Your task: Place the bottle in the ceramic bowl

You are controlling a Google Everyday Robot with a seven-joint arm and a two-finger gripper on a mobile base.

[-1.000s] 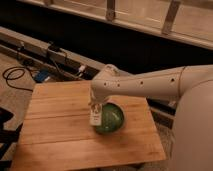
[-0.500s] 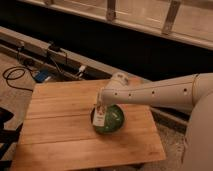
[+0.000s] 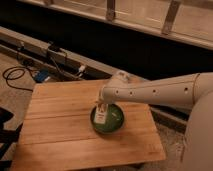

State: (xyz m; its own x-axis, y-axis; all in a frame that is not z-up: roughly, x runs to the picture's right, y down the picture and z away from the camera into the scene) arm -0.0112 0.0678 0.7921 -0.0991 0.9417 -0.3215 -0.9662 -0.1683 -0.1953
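Note:
The green ceramic bowl (image 3: 111, 121) sits right of centre on the wooden table (image 3: 55, 130). My gripper (image 3: 101, 104) comes down from the white arm that reaches in from the right, and it stands over the bowl's left part. It is starting to open at the top of the bottle (image 3: 100, 115), a small whitish bottle with a pale label. The bottle is upright with its lower end inside the bowl's left rim. I cannot tell whether it touches the bowl's inside.
The table's right edge (image 3: 154, 131) lies close to the bowl. Cables and a blue object (image 3: 40, 76) lie on the floor at the back left, along a low rail (image 3: 30, 46). A dark object (image 3: 5, 127) stands by the table's left edge.
The gripper and the bottle shifted a little to the right, from the bowl's left rim to over its left inside. The bowl stayed where it was.

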